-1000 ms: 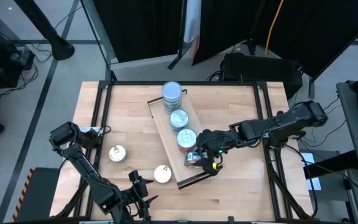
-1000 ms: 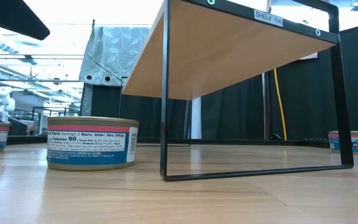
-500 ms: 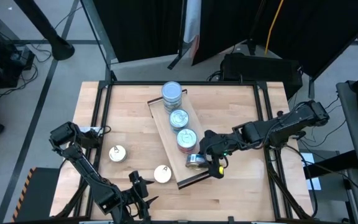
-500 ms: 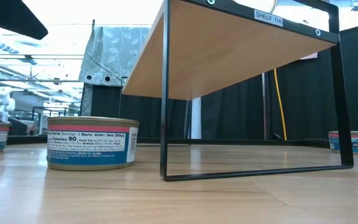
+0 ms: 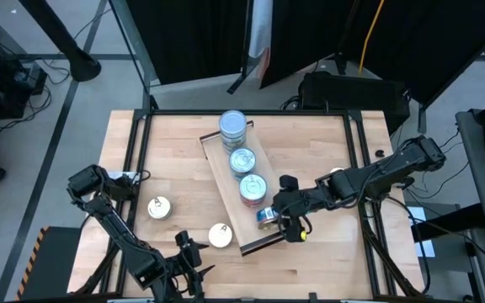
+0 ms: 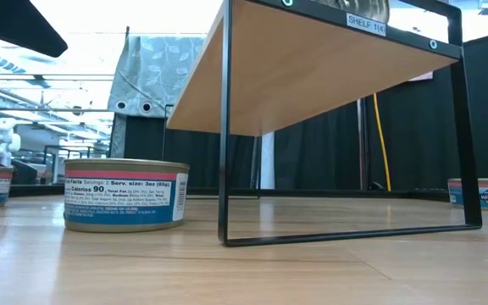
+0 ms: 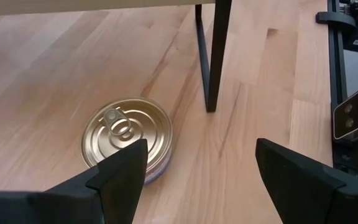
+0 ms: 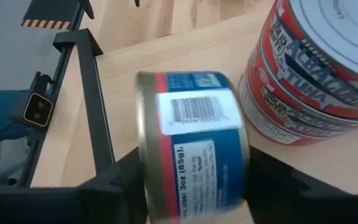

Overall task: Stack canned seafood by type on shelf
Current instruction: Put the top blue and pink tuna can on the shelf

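Looking straight down, I am holding my right gripper (image 5: 281,220) over the long light-wood shelf (image 5: 226,172), three tin stacks standing just beyond. At my right wrist, its fingers are clamping a blue-and-red labelled round tin (image 8: 191,140) on edge. Past my wide-open left gripper (image 7: 194,171), a gold pull-tab tin (image 7: 127,132) is waiting.

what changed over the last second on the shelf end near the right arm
The right gripper drew back a little toward its own side of the shelf, taking the blue-labelled can with it, now tipped on its edge between the fingers. The three stacks on the shelf, the two loose cans on the table and the left gripper stayed put.
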